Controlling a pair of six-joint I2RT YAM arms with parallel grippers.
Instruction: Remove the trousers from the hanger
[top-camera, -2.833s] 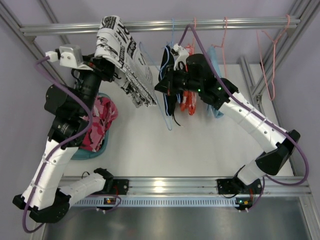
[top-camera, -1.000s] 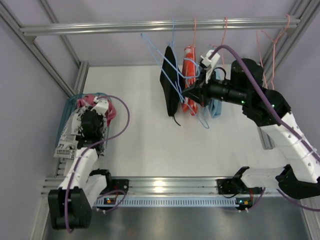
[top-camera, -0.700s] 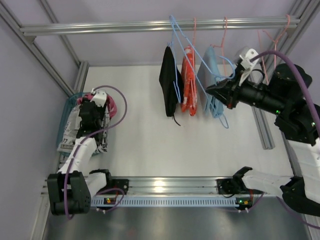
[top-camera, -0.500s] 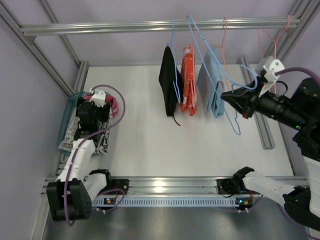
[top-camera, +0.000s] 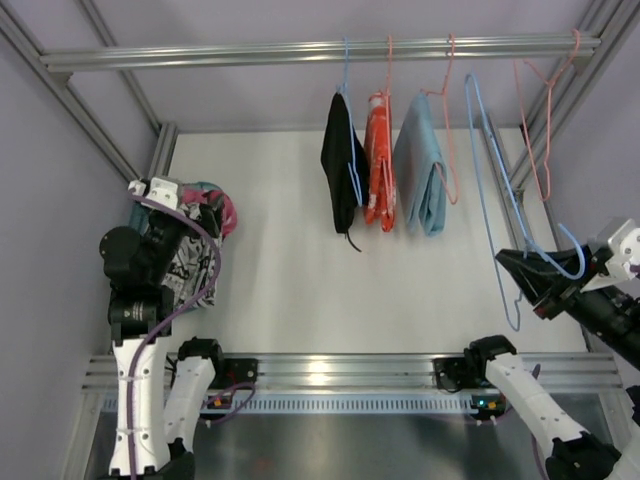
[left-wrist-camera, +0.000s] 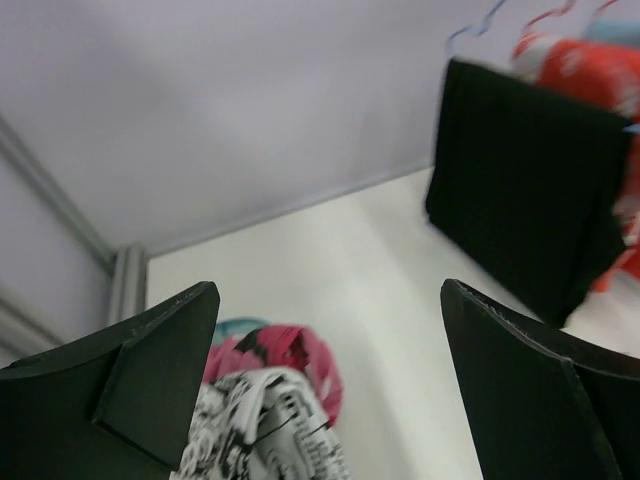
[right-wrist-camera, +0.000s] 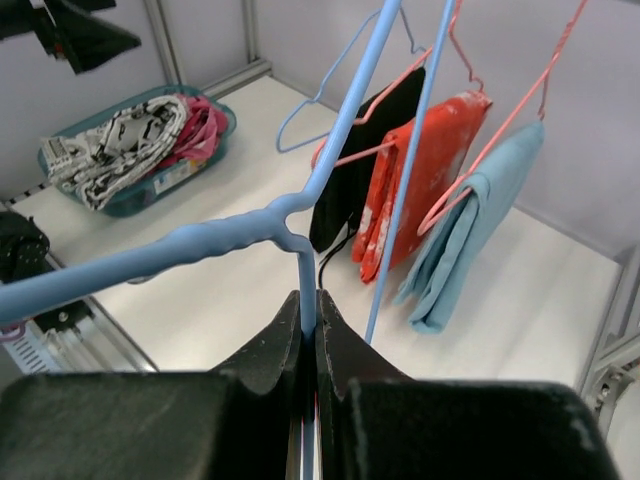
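Currently: white printed trousers (right-wrist-camera: 120, 140), pink trousers (right-wrist-camera: 200, 115) heaped in basket (right-wrist-camera: 160, 188). Left gripper (left-wrist-camera: 330, 300) wide apart, empty, above. Right gripper (right-wrist-camera: 308, 310) clamped on bare blue hanger (right-wrist-camera: 200, 250). Removal looks done; you likely park hanger on rail (top-camera: 300, 50) next.

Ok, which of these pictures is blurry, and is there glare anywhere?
Left wrist view: the hanging black garment and the red garment are soft and smeared. Right wrist view: crisp, even the blue hanger close to the lens. Top view: sharp, with a bright reflection on the front rail.
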